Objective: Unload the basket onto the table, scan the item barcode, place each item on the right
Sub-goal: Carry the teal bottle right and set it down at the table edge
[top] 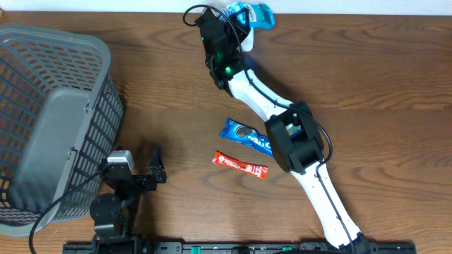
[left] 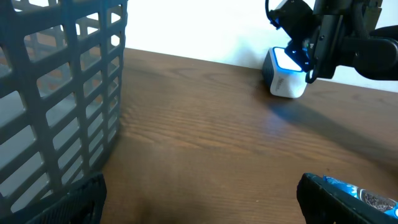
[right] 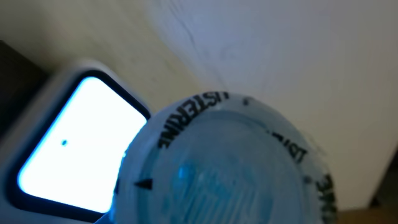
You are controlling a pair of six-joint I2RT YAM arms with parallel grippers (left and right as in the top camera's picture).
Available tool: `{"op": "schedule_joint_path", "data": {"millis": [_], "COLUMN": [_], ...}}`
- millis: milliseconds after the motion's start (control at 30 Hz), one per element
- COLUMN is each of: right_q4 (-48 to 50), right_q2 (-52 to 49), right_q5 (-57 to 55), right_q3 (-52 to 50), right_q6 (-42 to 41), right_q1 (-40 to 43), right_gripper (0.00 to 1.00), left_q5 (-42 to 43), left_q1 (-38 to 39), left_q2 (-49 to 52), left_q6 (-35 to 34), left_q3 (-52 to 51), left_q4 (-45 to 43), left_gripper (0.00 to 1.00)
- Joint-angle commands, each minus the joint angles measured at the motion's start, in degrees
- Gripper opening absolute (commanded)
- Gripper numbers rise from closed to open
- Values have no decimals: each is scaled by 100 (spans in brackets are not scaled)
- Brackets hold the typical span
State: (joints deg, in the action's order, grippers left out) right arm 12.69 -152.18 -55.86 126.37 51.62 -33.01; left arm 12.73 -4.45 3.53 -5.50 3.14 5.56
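Far across the desk [top: 381, 77], a blue plastic bottle [top: 256, 14] is gripped by the right pincer [top: 233, 20].
Its round end is set beside the lit window of a white box scanner [left: 287, 79]; the left pincer [left: 199, 214] is spread wide.

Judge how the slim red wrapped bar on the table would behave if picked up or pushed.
The red bar is slim and lies flat on the table, so it is probably light and awkward to pinch off the surface. Its wrapper looks like smooth film and may slip in a grip. Being flat, it should slide rather than roll if pushed.
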Motion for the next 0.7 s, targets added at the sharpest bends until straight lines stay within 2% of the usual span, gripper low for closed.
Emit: {"op": "schedule_joint_path", "data": {"millis": [0,367,533,600,667], "right_q4": [81,-28,-184,-503,-968], "right_q2": [144,151,151,153,153], "right_q5": [-914,-3056,-3493,-3493,-3493], "right_q3": [109,109,107,107,107], "right_q6": [205,223,251,234,-157], "right_q1": [186,1261,1777,1950,2159], "right_gripper": [16,11,13,15,15], "left_q5": [-31,-31,-28,-31,-31], "left_q1": [-31,-31,-31,-31,-31], "left_q2": [2,2,2,2,2], "left_q6": [52,52,52,52,52], "left_q3": [-116,-116,-116,-116,-116], "left_q4": [122,122,122,122,122], "left_gripper": [98,98,98,98,98]}}
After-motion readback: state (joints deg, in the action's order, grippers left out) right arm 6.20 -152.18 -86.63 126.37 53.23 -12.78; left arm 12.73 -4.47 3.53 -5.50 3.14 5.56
